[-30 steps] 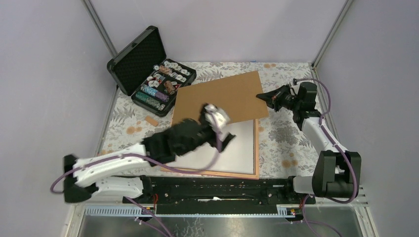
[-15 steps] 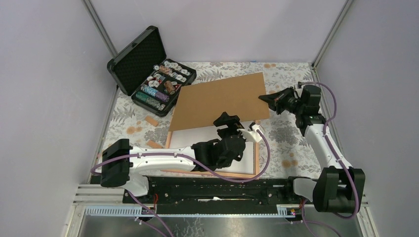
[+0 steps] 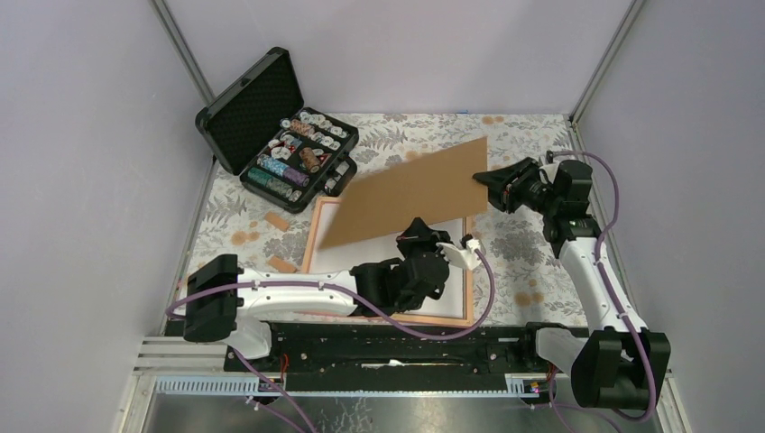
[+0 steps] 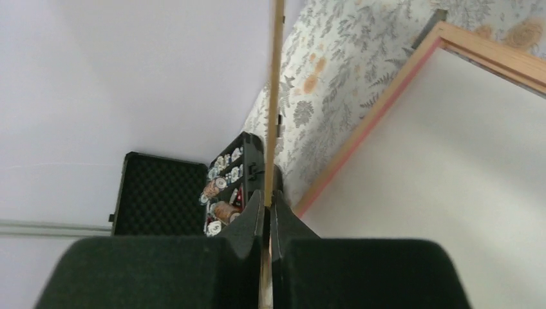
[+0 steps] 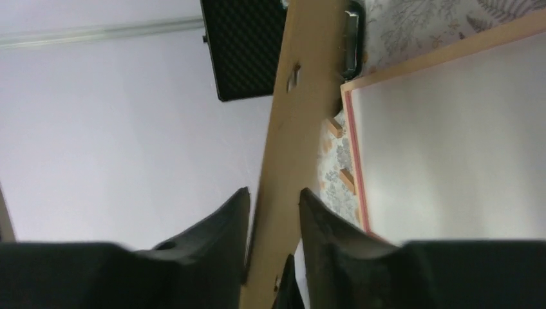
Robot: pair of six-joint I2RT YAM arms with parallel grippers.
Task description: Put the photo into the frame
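The board [image 5: 302, 96] is between the opening fingers of the right gripper [image 5: 273, 196]. The frame [image 5: 444, 55] is seen at right, filled by the white back of the photo [image 5: 451, 148]. A black case [image 5: 244, 51] is seen at top.

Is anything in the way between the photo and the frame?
Nothing visible. The photo, white back up, already lies inside the frame. The board hangs tilted above its far side, pinched by the left tool.

Backing board [image 3: 406, 191] now tilted up off the frame [image 3: 311, 236], left end effector [image 3: 417, 236] moved onto its near edge, right end effector [image 3: 487, 180] raised, more of the photo [image 3: 361, 257] uncovered
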